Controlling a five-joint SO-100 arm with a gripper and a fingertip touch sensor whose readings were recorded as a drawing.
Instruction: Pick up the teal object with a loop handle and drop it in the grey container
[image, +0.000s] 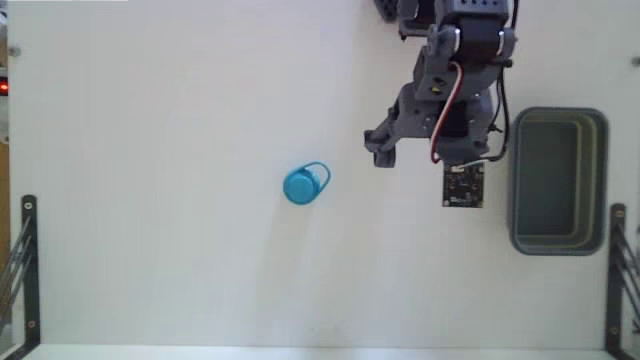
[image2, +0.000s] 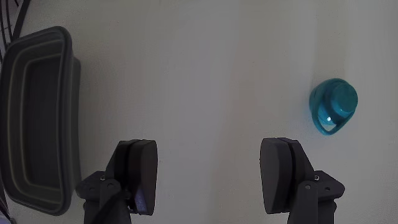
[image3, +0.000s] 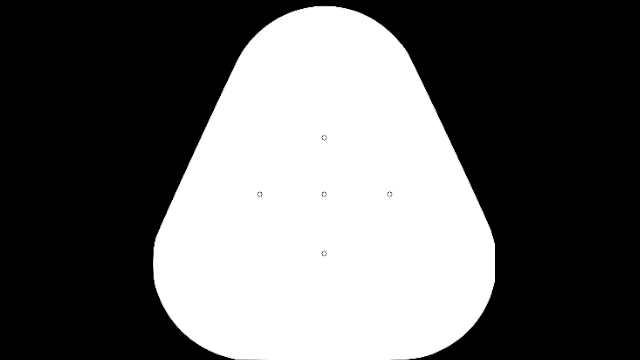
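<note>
Presently on a plain white surface (image: 150, 250): three items.

Item one, teal object (image: 305, 185): small, bright teal-blue, rounded body with a thin loop handle at its upper right in the fixed view. It lies alone near the middle of the surface, touching nothing. The wrist view shows it (image2: 333, 106) at the right edge, beyond and to the right of the right-hand finger, loop toward the bottom of that view.

Item two, bin (image: 558, 180): grey-blue, rectangular, rounded corners, thick rim, darker inside. It stands at the right side of the fixed view, long axis running up and down. The wrist view shows it (image2: 37, 118) along the left edge. Nothing is seen inside it.

Item three, arm: dark grey, entering from the top of the fixed view, between object and bin and just left of the bin. A small circuit board (image: 463, 186) hangs at its lower end. Jaws (image2: 211, 177) spread wide and holding nothing; bare surface shows between the two fingers (image2: 140, 174). Object and jaws are well apart.
</note>
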